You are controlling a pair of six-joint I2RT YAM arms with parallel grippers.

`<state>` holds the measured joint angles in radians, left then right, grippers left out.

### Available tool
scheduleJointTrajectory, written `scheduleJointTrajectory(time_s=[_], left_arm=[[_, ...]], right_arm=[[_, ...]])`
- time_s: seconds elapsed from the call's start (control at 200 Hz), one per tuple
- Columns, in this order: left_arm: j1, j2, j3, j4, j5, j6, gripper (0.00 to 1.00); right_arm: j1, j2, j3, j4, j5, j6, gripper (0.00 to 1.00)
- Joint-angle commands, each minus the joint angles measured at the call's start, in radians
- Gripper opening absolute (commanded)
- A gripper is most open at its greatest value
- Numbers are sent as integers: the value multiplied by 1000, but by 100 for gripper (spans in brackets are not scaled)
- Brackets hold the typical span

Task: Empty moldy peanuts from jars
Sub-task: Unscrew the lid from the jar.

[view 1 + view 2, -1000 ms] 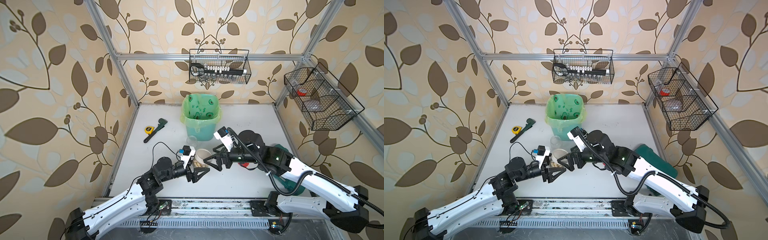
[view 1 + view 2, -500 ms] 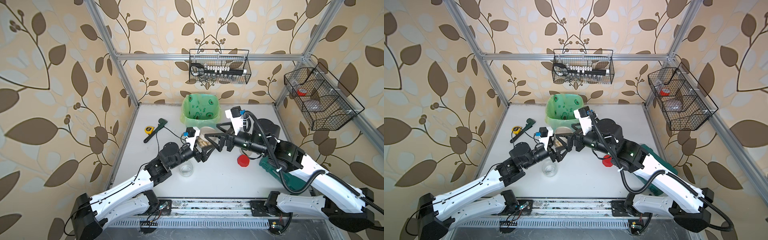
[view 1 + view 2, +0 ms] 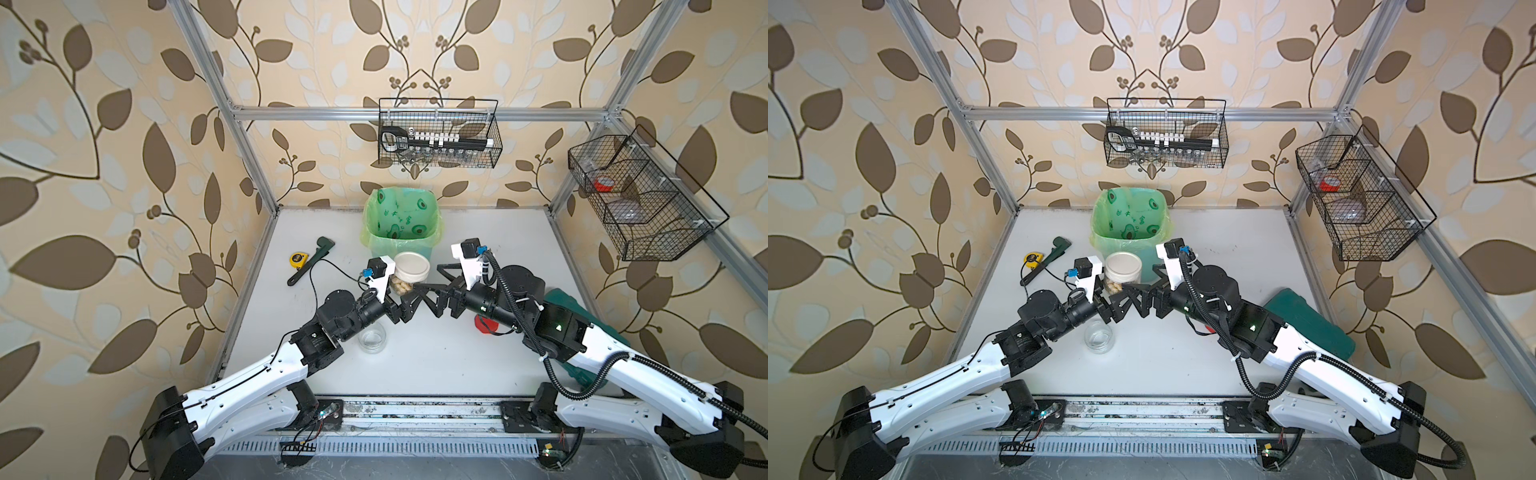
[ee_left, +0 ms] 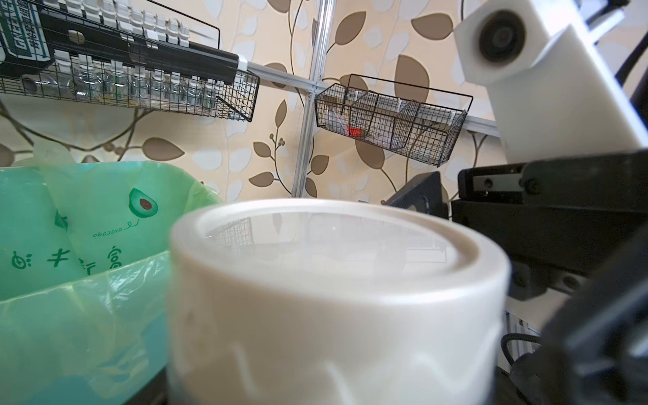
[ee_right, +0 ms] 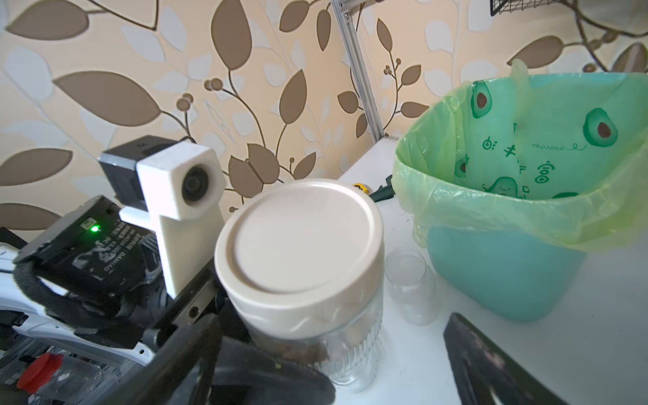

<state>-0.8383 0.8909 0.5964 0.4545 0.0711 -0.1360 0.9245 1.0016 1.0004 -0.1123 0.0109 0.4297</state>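
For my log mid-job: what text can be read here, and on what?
"avocado", seen mirrored, on the liner.
"DAMIAO", upside down, on the left arm's motor.
Too blurred or cut off to read: the liner's other signs, the green label on the basket tool, the rest of the motor's label.

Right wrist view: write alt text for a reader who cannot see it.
A ribbed glass jar with a flat beige lid fills the centre, the left arm's white wrist camera close beside it. Next to it stand a small empty lidless jar and a mint-green bin with an avocado-print green liner.
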Motion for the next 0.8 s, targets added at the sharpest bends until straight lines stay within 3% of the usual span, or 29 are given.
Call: scheduleJointTrajectory(time_s=[0.0,0.795], left_arm=[[-2,-23,27,80,31,0,0],[-2,4,89,-13,184,-11,0]], right_arm=[[11,-18,11,69,-30,15,99],[14,61,23,131,-182,56,98]])
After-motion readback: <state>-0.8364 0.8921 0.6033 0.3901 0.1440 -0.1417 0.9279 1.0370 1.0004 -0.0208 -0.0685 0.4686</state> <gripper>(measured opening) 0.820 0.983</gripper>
